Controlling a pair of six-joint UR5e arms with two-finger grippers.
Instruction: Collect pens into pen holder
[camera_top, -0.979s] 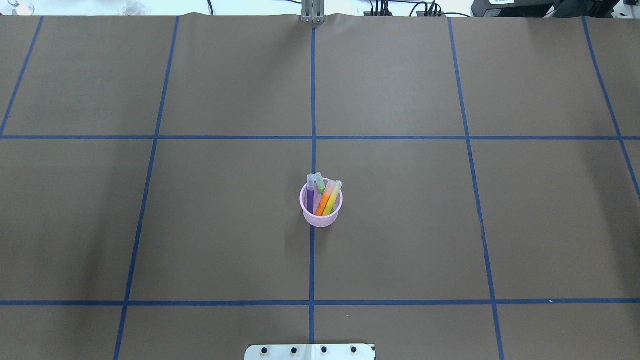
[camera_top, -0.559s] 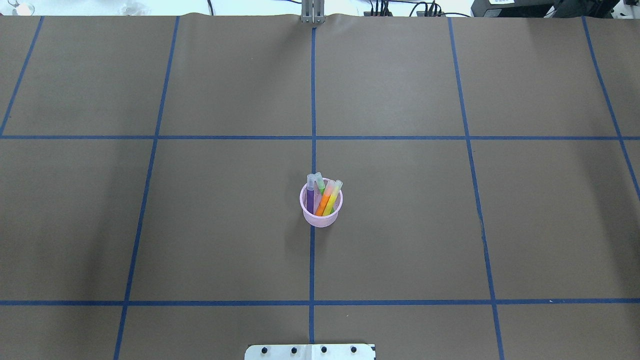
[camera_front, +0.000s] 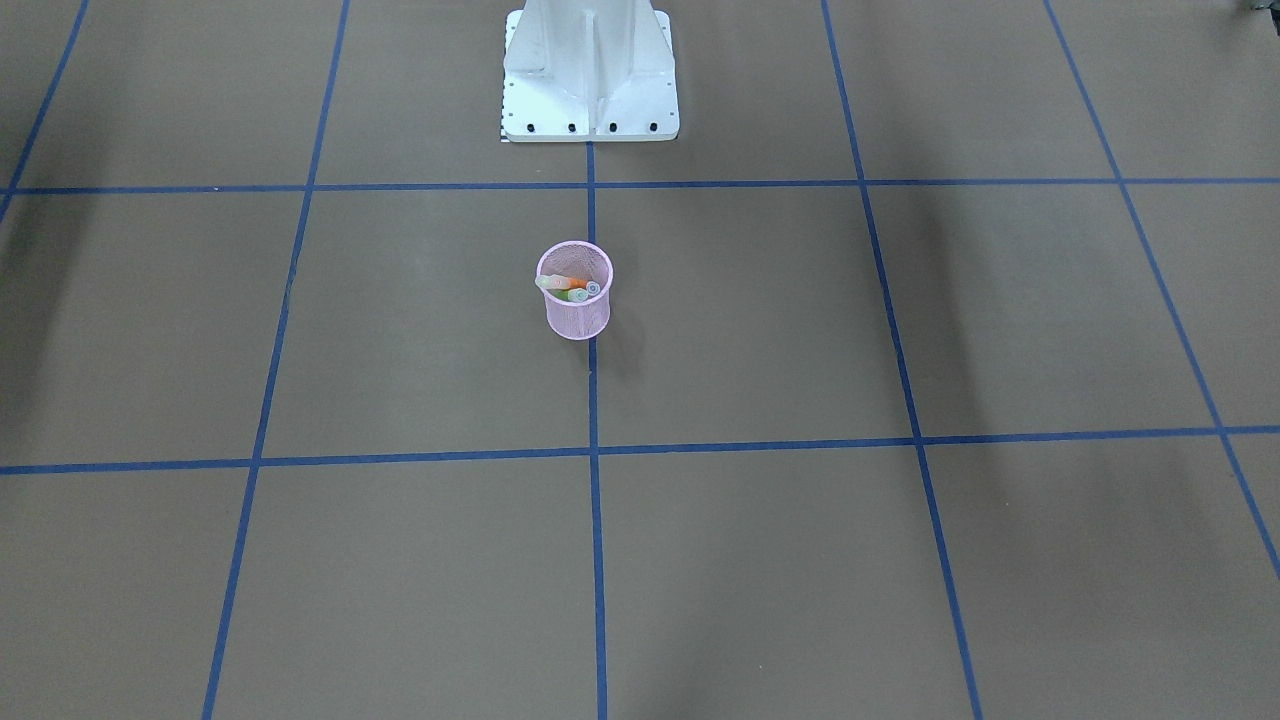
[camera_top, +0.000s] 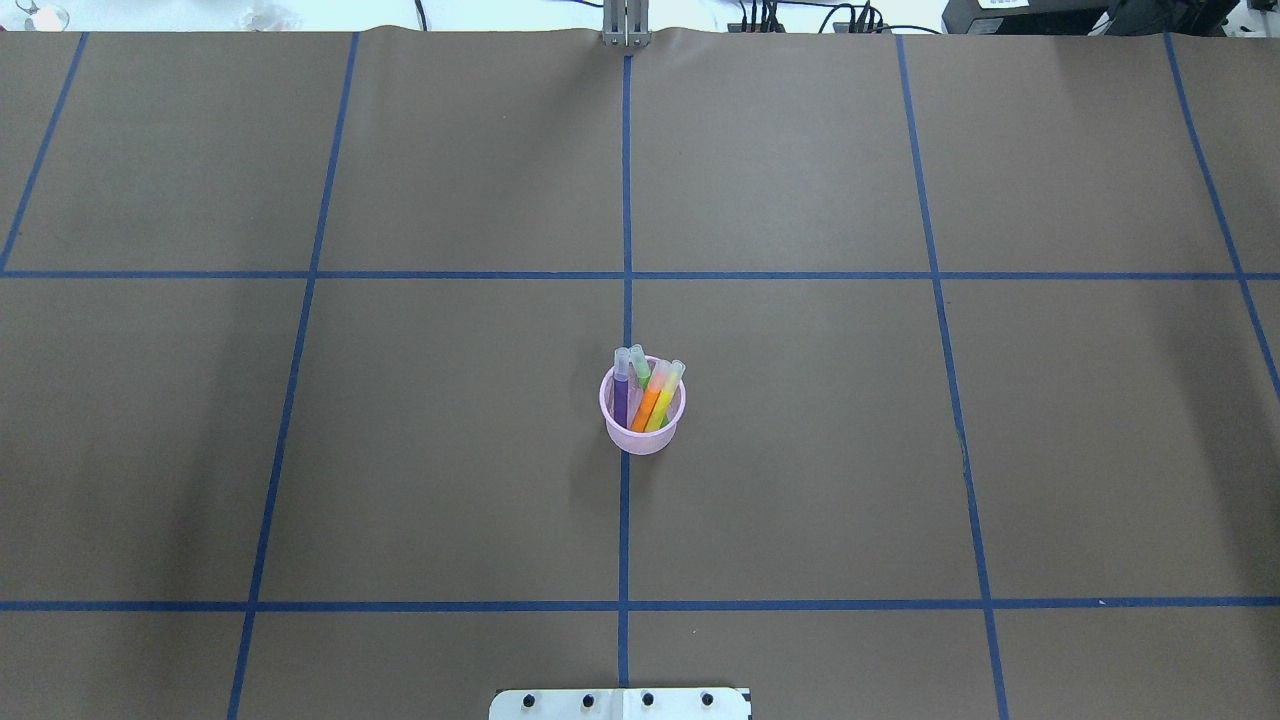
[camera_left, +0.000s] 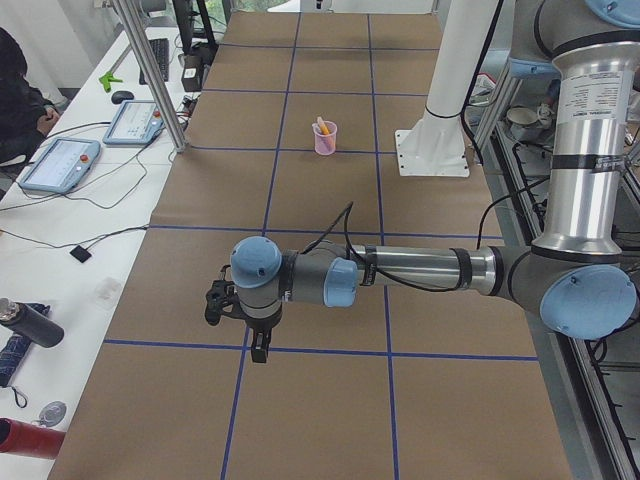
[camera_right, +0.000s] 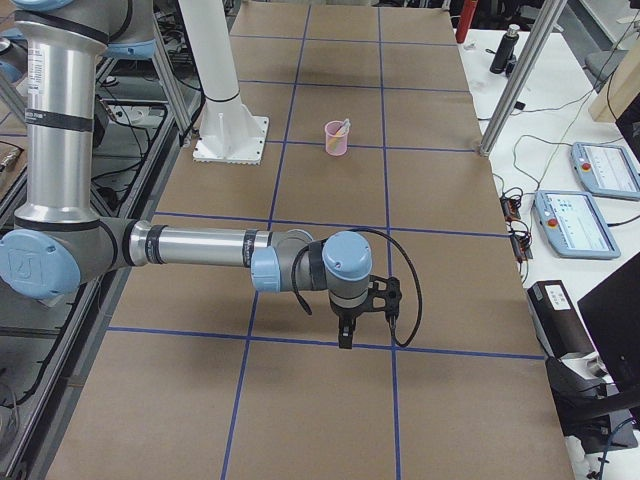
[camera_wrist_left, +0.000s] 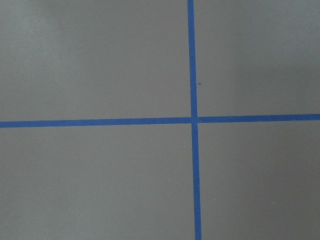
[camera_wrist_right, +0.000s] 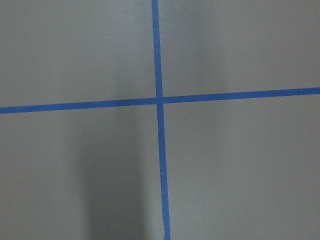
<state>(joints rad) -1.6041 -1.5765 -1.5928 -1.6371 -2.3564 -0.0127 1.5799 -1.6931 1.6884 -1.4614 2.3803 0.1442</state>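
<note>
Nothing moved: pens (camera_top: 645, 395) in pen holder (camera_top: 641, 441); cannot tell if left gripper (camera_left: 258, 353), right gripper (camera_right: 344, 339) are open.

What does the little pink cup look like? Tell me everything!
The pen holder is a small round cup of pink wire mesh, slightly narrower at the bottom. It stands upright on the brown table, on the middle blue tape line. Pens lean inside it, purple, green, orange and yellow, pale caps poking above the rim. Nothing else touches it.
</note>
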